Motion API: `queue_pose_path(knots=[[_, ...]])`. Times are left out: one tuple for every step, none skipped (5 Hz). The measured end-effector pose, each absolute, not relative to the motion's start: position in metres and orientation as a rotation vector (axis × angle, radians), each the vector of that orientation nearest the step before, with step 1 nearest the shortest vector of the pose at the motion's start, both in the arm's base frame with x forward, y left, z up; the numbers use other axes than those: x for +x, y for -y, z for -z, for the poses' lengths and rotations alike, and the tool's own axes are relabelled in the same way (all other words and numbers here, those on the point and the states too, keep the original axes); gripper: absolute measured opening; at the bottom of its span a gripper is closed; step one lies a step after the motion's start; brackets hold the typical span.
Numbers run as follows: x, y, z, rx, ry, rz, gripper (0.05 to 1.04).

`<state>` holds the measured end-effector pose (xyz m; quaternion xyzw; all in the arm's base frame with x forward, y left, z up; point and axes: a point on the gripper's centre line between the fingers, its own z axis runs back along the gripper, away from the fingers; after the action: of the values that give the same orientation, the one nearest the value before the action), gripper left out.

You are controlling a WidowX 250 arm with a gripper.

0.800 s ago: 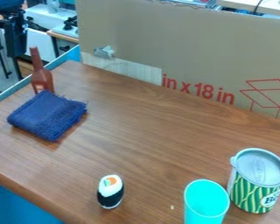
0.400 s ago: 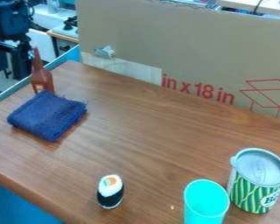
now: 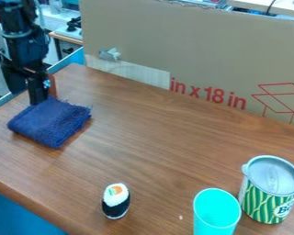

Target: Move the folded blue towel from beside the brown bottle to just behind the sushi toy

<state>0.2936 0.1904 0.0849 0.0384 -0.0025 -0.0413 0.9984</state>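
The black gripper (image 3: 25, 89) hangs at the upper left, its two fingers apart with nothing seen between them. One fingertip is at the back edge of the folded blue cloth (image 3: 50, 121); whether it touches the cloth, I cannot tell. Directly behind that finger stands a reddish-brown bottle (image 3: 52, 86), mostly hidden by the gripper. Near the front edge is a sushi-like piece (image 3: 115, 201), white on top and black below. A turquoise cup (image 3: 216, 213) stands upright at the lower right, beside a green striped can (image 3: 269, 197) with a grey lid.
The brown wooden table (image 3: 149, 137) has a tall cardboard panel (image 3: 198, 50) along its back. A blue rail (image 3: 7, 104) runs by the left edge. Equipment stands on another surface behind, at the upper left.
The arm has moved right and down from the upper left, bringing the gripper in front of the bottle and to the cloth's back edge. The objects on the table have kept their places.
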Motion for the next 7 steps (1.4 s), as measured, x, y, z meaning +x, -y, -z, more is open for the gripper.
queue_pose_path(knots=[[0.303,-0.186,-0.057,0.056,-0.041,0.085,1.001],[0.311,-0.183,-0.046,0.068,-0.059,0.078,1.001],[0.312,-0.178,-0.03,0.089,-0.112,0.091,1.001],[0.311,-0.172,-0.027,0.109,-0.109,0.108,1.001],[0.309,-0.155,-0.022,0.062,-0.102,0.16,1.001],[0.3,-0.111,-0.021,-0.043,-0.104,0.233,1.001],[0.292,-0.056,-0.025,-0.146,-0.144,0.324,1.001]])
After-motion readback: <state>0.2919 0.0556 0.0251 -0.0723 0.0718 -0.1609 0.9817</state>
